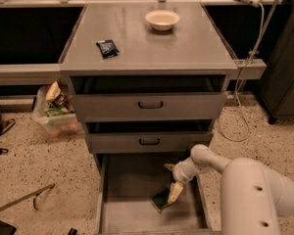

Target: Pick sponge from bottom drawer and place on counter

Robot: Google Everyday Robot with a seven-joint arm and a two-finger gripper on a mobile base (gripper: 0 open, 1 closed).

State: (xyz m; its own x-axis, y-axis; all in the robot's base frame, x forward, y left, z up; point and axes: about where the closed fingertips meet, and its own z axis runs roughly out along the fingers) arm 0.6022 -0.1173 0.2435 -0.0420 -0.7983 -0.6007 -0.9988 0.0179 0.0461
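The grey metal surface (186, 48) tops the drawers. Below it, the bottom drawer (132, 214) stands pulled out, so its tray can be reached from above. The sponge (161, 200) lies inside, right of centre. The tool (172, 180), wide and empty, dips in, with the sponge just beside it at seven o'clock.

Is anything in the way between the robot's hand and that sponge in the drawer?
Nothing visible does. The gripper is down inside the bottom drawer, right at the sponge's edge, nothing lying between them.
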